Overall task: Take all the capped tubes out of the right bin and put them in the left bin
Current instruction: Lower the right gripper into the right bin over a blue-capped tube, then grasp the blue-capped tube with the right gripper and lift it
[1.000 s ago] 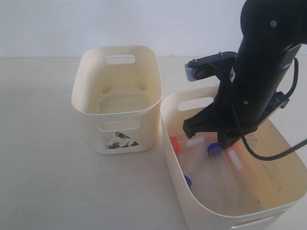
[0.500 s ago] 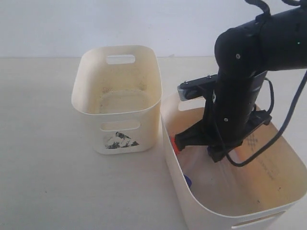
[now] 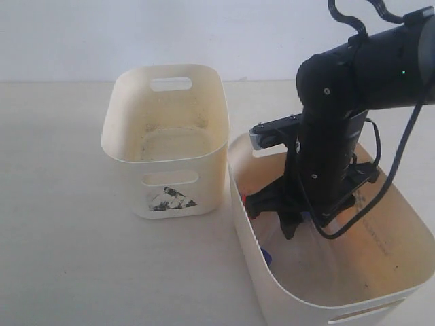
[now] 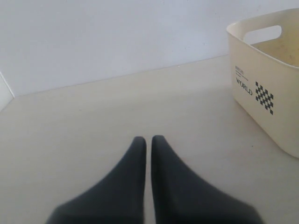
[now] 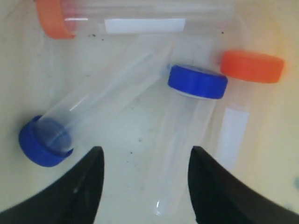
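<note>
The right bin (image 3: 326, 299) holds my right gripper (image 3: 289, 221), which reaches down inside it. In the right wrist view this gripper (image 5: 145, 151) is open just above the bin floor. A blue-capped tube (image 5: 196, 81) lies with its clear body running down between the fingers, nearer one finger. A second blue-capped tube (image 5: 44, 142) lies slanted beside the other finger. Two orange-capped tubes (image 5: 52, 18) (image 5: 252, 66) with white labels lie further off. The left bin (image 3: 166, 142), with its torn sticker (image 3: 170, 199), stands with no tubes showing in it. My left gripper (image 4: 148, 138) is shut over bare table.
The two bins stand almost touching on a pale table. The right arm hides most of the tubes in the exterior view; only a blue cap (image 3: 266, 256) and an orange sliver (image 3: 243, 199) show. A cream bin wall with a WORLD print (image 4: 266, 93) appears in the left wrist view.
The right arm has dropped deeper into the right bin and shifted left, now covering the tubes in the exterior view. The bins have not moved.
</note>
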